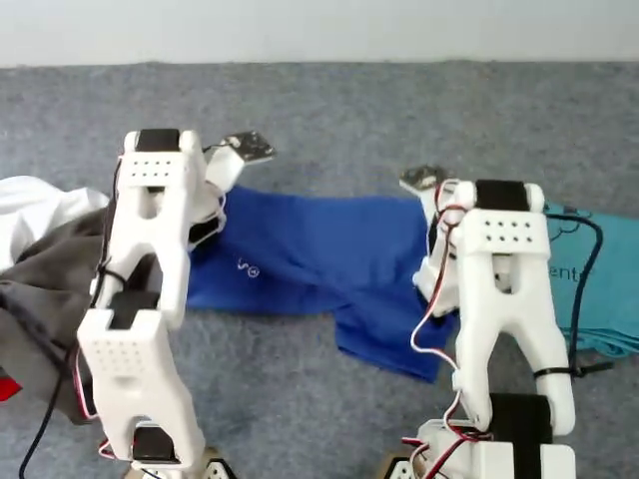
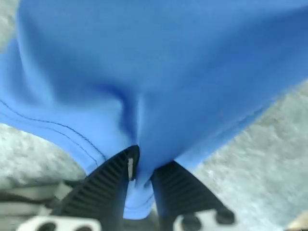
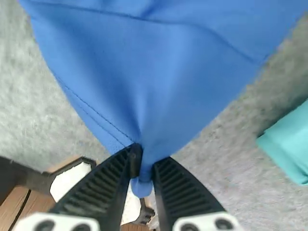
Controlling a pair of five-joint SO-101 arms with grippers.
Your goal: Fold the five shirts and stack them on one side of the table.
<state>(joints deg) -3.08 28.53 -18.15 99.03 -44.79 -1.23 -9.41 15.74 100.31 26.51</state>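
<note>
- The blue shirt [image 1: 310, 249] lies mid-desk, its long axis running side to side and its loose part trailing toward the near edge.
- Your left jaws pinch its left end and your right jaws its right end; both are closed on cloth, the right ones nearer the near edge.
- A teal shirt [image 1: 599, 279] rests at the right edge.
</note>
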